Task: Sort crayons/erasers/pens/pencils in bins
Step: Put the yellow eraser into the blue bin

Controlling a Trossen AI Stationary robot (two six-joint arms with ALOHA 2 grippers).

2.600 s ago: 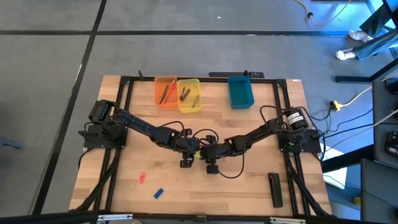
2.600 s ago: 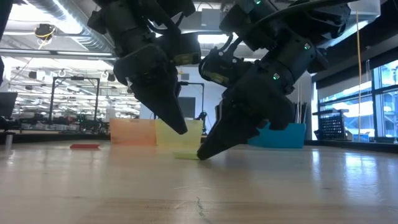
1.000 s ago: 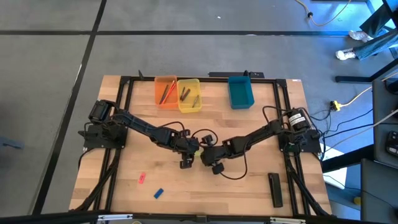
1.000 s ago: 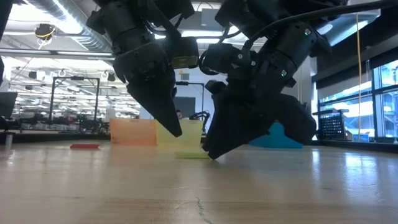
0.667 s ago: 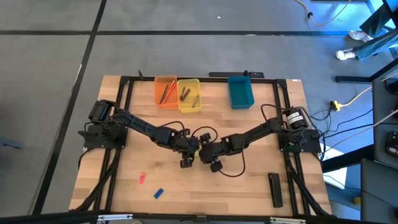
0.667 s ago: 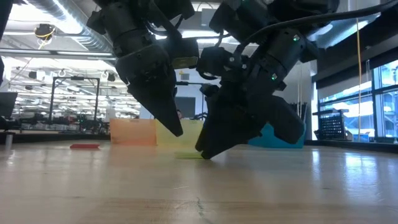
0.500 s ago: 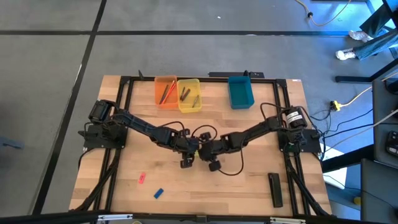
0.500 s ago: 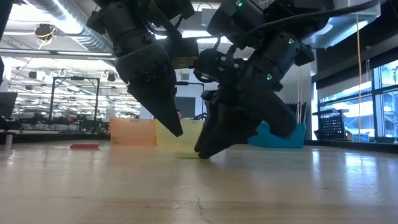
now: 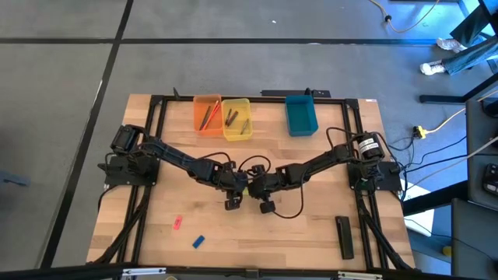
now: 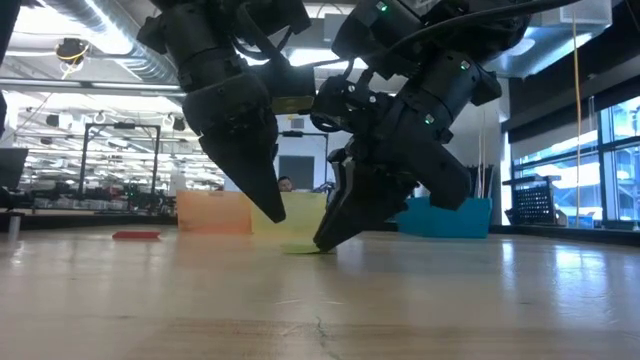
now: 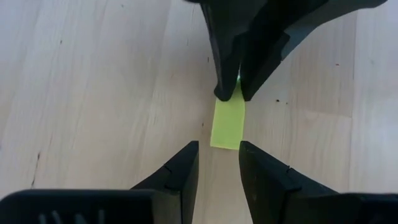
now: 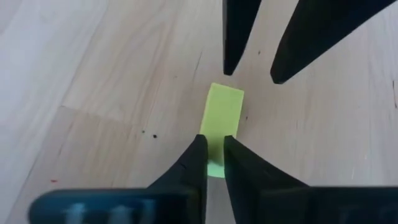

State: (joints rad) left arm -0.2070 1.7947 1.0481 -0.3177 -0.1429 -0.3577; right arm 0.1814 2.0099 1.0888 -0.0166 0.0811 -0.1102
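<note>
Right gripper [image 12: 213, 163]: at mid-table, tips down on the wood, fingers pinched on one end of the yellow eraser [image 12: 222, 119]; only a thin sliver of yellow shows between them.
Left gripper [image 11: 217, 163]: facing the right one tip to tip, fingers parted wider than the eraser, holding nothing; the eraser's free end lies just ahead of its tips, not between them.
Yellow eraser: flat on the table [image 9: 311, 233], lengthwise between the two grippers, one end in the right fingers.
High view: both arms meet at the centre; the eraser is mostly hidden under the grippers. It shows the red eraser [image 9: 177, 223] and blue eraser [image 9: 198, 242] well off to the left gripper's side near the front edge, and a black bar [image 9: 344, 236] near the front on the right arm's side.
Low view: the right gripper's tip touches the table on a thin yellow strip; the left gripper's tip hangs clear above the wood. Whether the right fingers grip cannot be told here.
Bins: orange bin [image 9: 207, 114] and yellow bin [image 9: 236, 118] side by side, teal bin [image 9: 300, 114] apart from them, all beyond the grippers at the far edge; sticks lie in the orange and yellow ones.
</note>
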